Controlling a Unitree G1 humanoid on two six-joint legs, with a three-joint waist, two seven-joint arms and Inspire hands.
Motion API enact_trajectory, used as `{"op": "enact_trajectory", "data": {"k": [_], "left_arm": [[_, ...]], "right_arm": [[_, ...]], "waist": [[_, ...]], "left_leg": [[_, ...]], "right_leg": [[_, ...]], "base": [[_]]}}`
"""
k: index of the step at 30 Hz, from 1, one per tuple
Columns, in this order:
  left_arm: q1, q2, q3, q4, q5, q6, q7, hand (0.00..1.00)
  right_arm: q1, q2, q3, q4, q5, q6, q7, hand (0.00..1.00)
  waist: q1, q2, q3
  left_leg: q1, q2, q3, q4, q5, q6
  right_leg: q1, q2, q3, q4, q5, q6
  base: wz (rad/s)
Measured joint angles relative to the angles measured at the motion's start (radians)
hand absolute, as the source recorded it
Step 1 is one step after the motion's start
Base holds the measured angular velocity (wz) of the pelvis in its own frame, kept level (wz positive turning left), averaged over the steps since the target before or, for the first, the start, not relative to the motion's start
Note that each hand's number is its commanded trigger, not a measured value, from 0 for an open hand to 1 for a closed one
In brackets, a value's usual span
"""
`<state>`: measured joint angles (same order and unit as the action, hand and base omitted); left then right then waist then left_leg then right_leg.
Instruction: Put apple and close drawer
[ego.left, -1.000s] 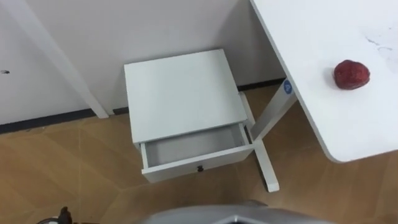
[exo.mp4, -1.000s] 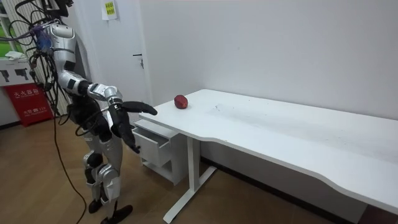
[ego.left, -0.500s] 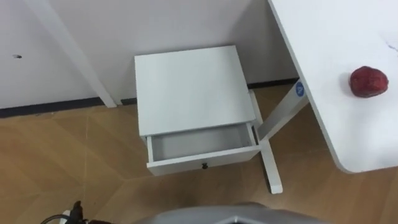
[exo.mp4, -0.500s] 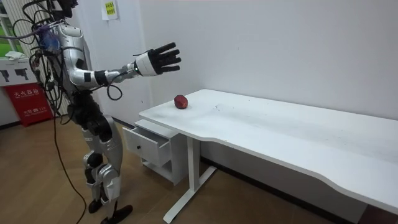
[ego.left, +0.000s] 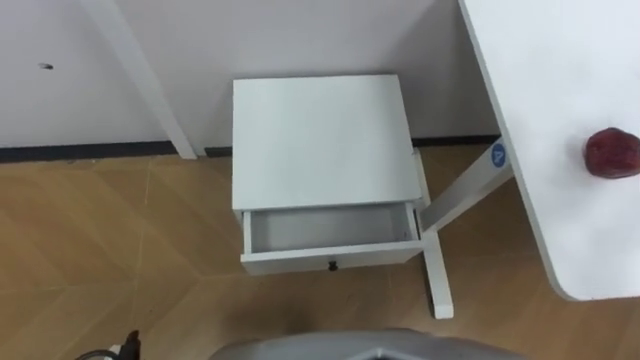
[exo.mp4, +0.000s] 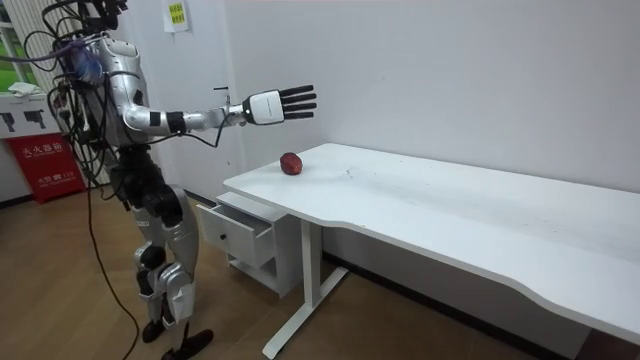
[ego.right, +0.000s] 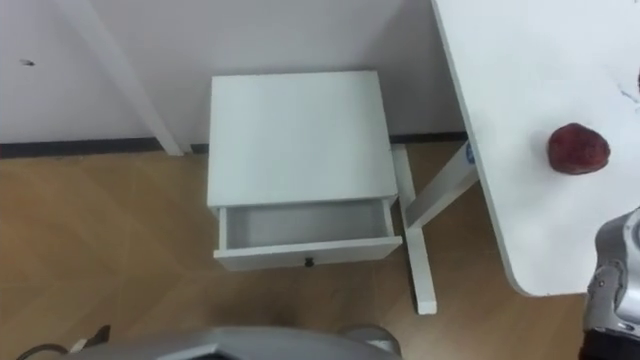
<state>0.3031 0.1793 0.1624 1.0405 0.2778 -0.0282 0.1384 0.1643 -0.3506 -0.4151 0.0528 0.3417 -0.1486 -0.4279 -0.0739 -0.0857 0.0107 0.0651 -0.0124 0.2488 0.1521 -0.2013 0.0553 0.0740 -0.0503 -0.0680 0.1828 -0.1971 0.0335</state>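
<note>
My right hand (exo.mp4: 278, 104) is held out level, well above the table (ego.left: 530, 90), fingers straight and spread, holding nothing. The apple (ego.left: 612, 153) sits on the table, inboard of the rounded corner (well apart from my hand). The drawer (ego.left: 330, 228) stands pulled out of the cabinet (ego.left: 318, 130), with wood floor (ego.left: 120, 260) open before its front edge.

right hand (exo.mp4: 278, 104) raised higher, now stretched flat above apple (exo.mp4: 290, 163)

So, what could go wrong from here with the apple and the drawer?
The right robot hand is open and raised far higher than the apple; a clumsy descent might roll it off the table. The drawer is only partly out, so the apple might strike the cabinet top and miss.
</note>
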Motion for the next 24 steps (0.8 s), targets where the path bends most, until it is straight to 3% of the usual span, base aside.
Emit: {"op": "enact_trajectory", "data": {"k": [5, 10, 14, 24], "left_arm": [[0.000, 0.001, 0.000, 0.004, -0.002, 0.001, -0.014, 0.00], [-0.001, 0.000, 0.001, 0.001, -0.001, 0.005, -0.016, 0.00], [-0.004, 0.001, 0.003, -0.005, -0.001, 0.005, -0.020, 0.00], [-0.006, 0.006, 0.003, -0.004, 0.000, 0.006, -0.039, 0.00]], "right_arm": [[-0.003, 0.000, 0.002, 0.082, -0.024, -0.002, 0.065, 0.00], [-0.001, 0.000, 0.002, 0.133, -0.063, 0.014, 0.115, 0.00], [-0.004, 0.000, 0.002, 0.154, -0.112, 0.015, 0.128, 0.00], [-0.007, 0.000, 0.031, 0.272, -0.145, 0.019, 0.150, 0.00]], "waist": [[0.002, -0.007, -0.0014], [-0.003, 0.008, -0.0014], [-0.004, 0.016, -0.0083], [-0.003, -0.002, -0.0038]], "left_leg": [[0.012, 0.000, 0.000, 0.000, 0.000, 0.000], [0.015, 0.000, 0.000, -0.002, -0.001, -0.001], [0.017, 0.001, -0.001, 0.001, -0.001, -0.001], [0.019, 0.000, -0.007, 0.010, -0.001, -0.001]], "right_leg": [[0.014, -0.002, -0.015, -0.001, 0.000, 0.000], [0.014, -0.001, -0.017, 0.000, 0.000, 0.000], [0.018, -0.001, -0.017, -0.002, 0.000, 0.000], [0.027, -0.001, -0.016, -0.002, 0.000, 0.000]], "base": [[0.02], [-0.02], [0.01], [0.01]]}}
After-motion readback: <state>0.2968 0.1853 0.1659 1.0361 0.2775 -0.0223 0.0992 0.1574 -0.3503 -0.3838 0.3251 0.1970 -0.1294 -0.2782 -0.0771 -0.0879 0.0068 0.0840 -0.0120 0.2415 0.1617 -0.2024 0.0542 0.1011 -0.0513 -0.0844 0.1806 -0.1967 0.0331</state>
